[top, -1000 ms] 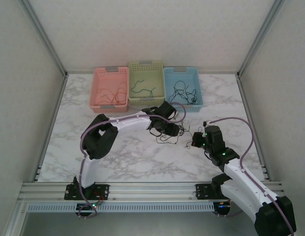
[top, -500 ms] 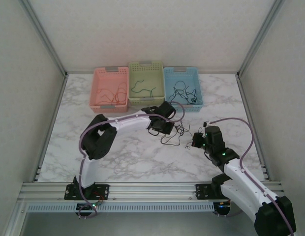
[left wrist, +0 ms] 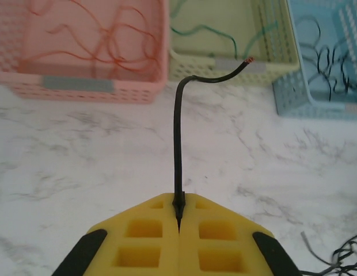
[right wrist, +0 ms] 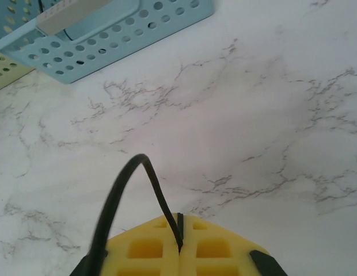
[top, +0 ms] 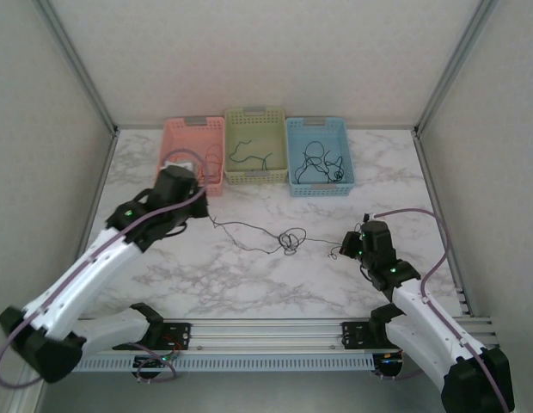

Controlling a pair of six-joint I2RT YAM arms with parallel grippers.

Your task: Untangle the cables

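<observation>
A black cable [top: 249,231] stretches across the marble table between my two grippers, with a small knot of loops [top: 291,240] near its middle. My left gripper [top: 203,212] is shut on one end. In the left wrist view the yellow fingertips [left wrist: 178,210] pinch the black cable [left wrist: 178,138], and its bare end curls toward the baskets. My right gripper [top: 346,248] is shut on the other end. The right wrist view has the cable [right wrist: 135,169] looping out of the shut jaws [right wrist: 179,230].
Three baskets stand in a row at the back: pink [top: 171,155] with red-orange cables [top: 198,162], yellow-green [top: 254,114] with green cables [top: 249,155], blue [top: 345,151] with black cables [top: 318,162]. Metal frame posts border the table. Open marble lies in front of the stretched cable.
My left gripper shut on the black cable and its arm swung left, drawing the bunched tangle out into a long line with a small knot. The right gripper barely moved.
</observation>
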